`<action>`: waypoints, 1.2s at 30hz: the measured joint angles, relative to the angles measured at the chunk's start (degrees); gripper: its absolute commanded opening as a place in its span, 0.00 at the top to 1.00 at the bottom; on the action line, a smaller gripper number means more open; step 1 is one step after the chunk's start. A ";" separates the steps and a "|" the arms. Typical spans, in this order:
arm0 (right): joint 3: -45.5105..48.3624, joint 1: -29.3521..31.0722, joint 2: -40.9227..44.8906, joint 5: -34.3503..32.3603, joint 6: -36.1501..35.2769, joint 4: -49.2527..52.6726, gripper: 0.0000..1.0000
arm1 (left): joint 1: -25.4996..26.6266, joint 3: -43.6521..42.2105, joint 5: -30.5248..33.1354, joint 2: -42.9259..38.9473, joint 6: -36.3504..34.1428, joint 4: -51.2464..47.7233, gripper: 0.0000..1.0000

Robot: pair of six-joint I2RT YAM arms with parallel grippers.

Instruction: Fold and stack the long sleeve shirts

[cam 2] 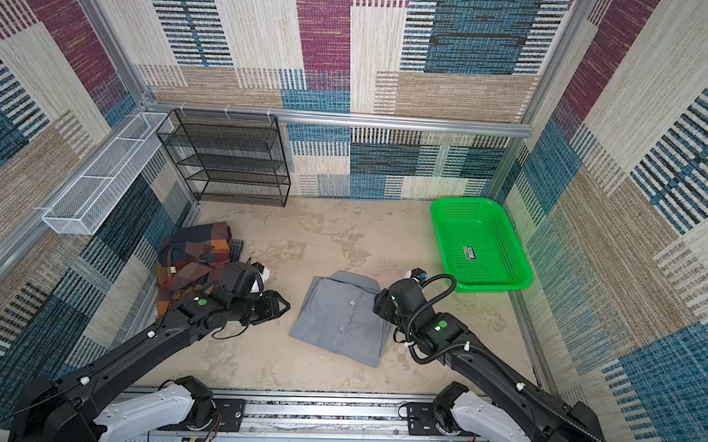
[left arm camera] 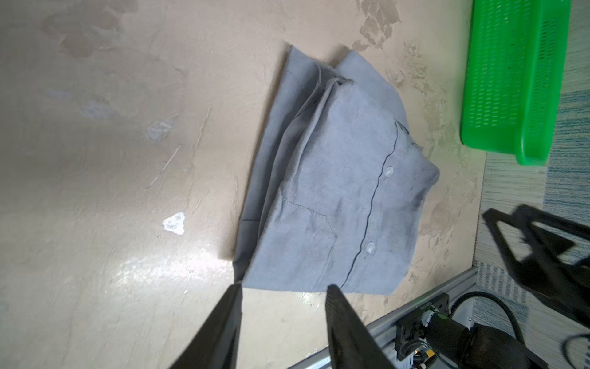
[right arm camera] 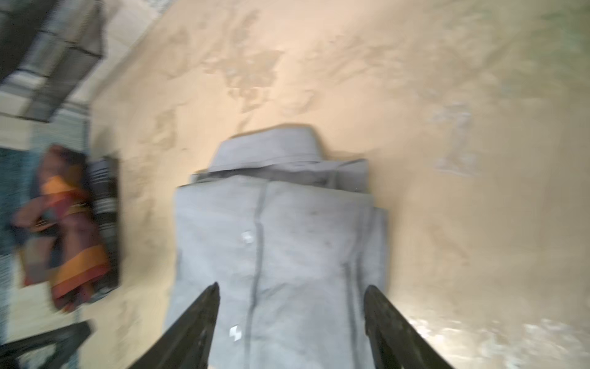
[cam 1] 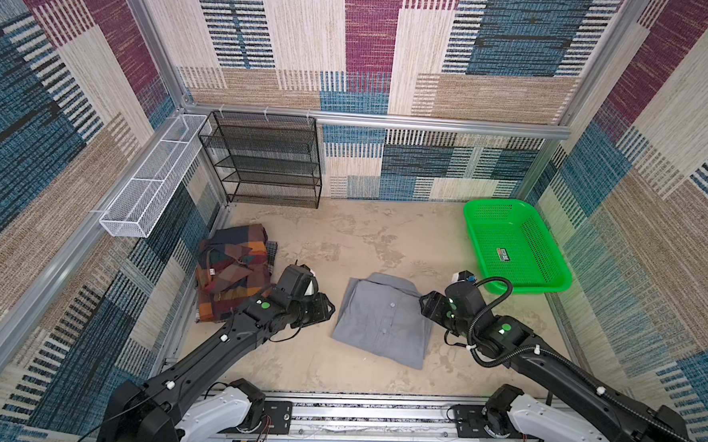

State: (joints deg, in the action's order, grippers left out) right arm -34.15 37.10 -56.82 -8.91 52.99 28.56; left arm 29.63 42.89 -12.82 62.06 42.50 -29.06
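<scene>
Beige, mottled tabletop (cam 1: 343, 238) between carpet-patterned walls carries everything here.

In its wrist view the left gripper (left arm camera: 284, 287) has its fingers apart with nothing between them, the tips just beside one edge of the gray shirt (left arm camera: 335, 198). The right gripper (right arm camera: 292, 286) is spread wider and also empty. It hangs over the buttoned front of the same shirt, though that wrist view is blurred.

In both top views the two grippers flank the gray shirt (cam 1: 384, 319), one at each side edge. The shirt lies near the middle of the table as a compact folded rectangle, collar toward the back wall.

The plaid shirt (cam 1: 233, 274) lies at the left wall, roughly folded, well apart from the gray one and partly hidden by the left arm. The green basket (cam 1: 513, 247) sits empty at the far right, and a black mesh rack (cam 1: 264, 159) stands at the back.

Folding looks done, so the step in hand is probably stacking. Next, both grippers would need to pinch opposite edges through all the layers. They would then lift level together, so the fold does not fall open on the way to the plaid shirt.
</scene>
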 measured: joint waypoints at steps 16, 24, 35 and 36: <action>2.43 20.04 -19.56 13.16 10.78 -18.73 0.39 | -0.02 2.73 0.94 -2.86 -1.33 -5.16 0.53; -16.98 26.62 -35.71 18.99 7.06 -22.01 0.31 | -0.26 5.79 2.64 -3.93 -2.08 -11.21 0.52; -17.53 21.62 -22.77 20.17 -6.95 -5.53 0.19 | -0.35 5.49 3.74 -2.99 -2.34 -15.80 0.52; -16.61 19.43 -20.92 20.28 -8.24 -5.14 0.19 | -0.35 5.38 3.48 -2.67 -2.32 -15.72 0.52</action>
State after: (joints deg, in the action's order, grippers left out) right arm -50.76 56.53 -77.73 11.38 44.75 23.42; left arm 29.28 48.27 -9.34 59.40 40.18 -44.77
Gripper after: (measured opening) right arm 0.809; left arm 0.484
